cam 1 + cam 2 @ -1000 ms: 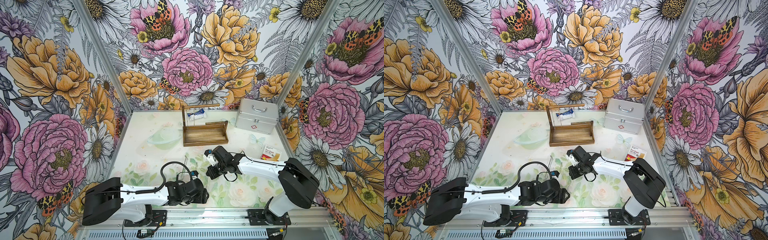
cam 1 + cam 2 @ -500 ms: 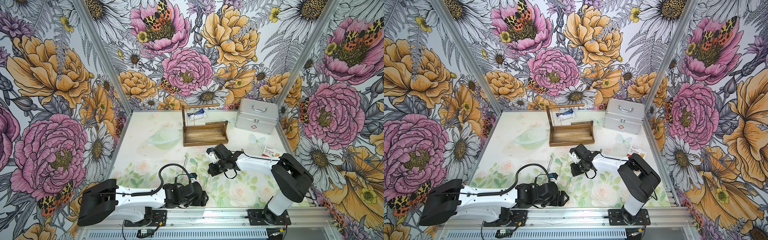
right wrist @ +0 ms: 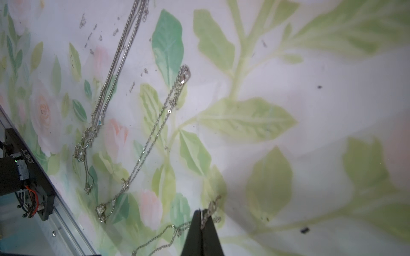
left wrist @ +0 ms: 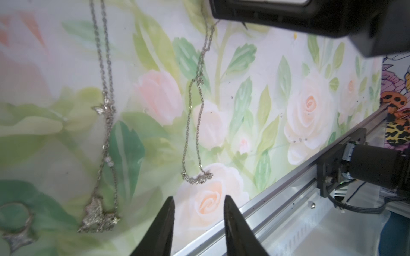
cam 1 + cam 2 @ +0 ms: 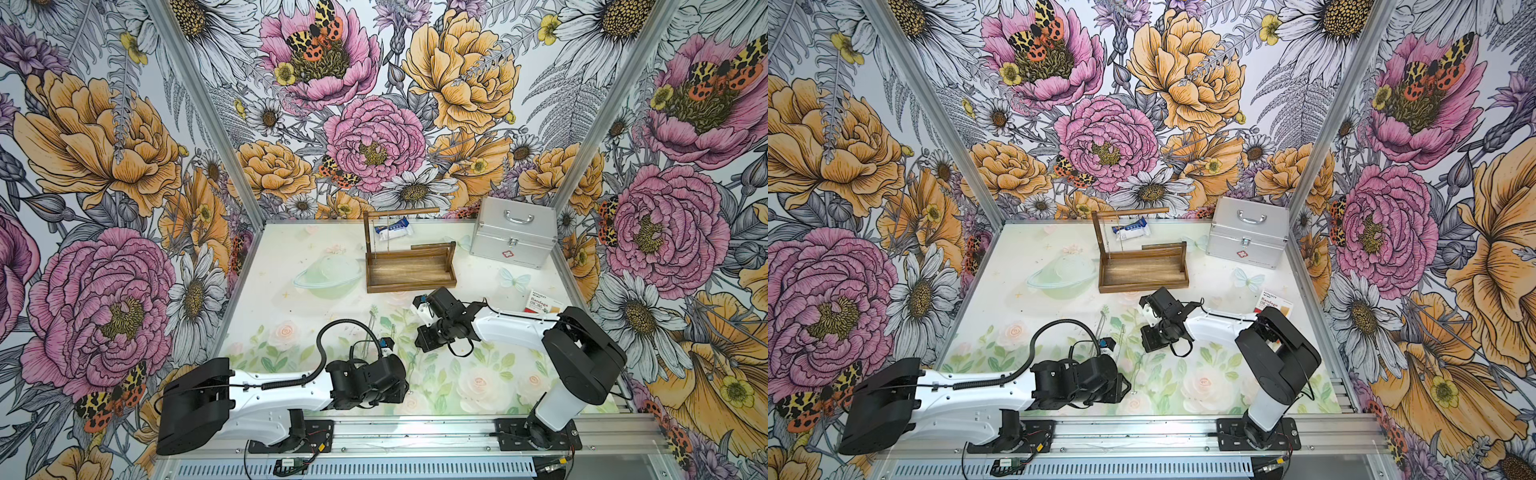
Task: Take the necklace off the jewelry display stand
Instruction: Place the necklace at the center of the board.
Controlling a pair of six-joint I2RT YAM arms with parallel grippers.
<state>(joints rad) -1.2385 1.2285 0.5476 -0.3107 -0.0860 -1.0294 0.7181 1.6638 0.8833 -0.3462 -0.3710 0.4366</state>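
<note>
The brown wooden jewelry display stand (image 5: 409,286) (image 5: 1142,286) stands at the back middle of the table, and thin strands (image 5: 388,237) hang from its top rod. In the right wrist view my right gripper (image 3: 202,213) is shut on a silver necklace (image 3: 159,232), whose chain trails away over the mat. The same necklace (image 4: 195,133) lies stretched out in the left wrist view, its far end running up under the right arm's black body. My left gripper (image 4: 198,198) hovers just short of the necklace's loose end, jaws apart with nothing between them.
Other silver necklaces (image 4: 106,110) (image 3: 104,93) lie on the floral mat beside it. A silver metal case (image 5: 513,237) stands at the back right, a bandage box (image 5: 542,305) at the right edge. The front rail (image 4: 288,190) is close to the left gripper.
The left gripper's jaws have narrowed and its arm has drawn back slightly. The right gripper stays shut low over the mat while that arm's elbow has shifted a little.
</note>
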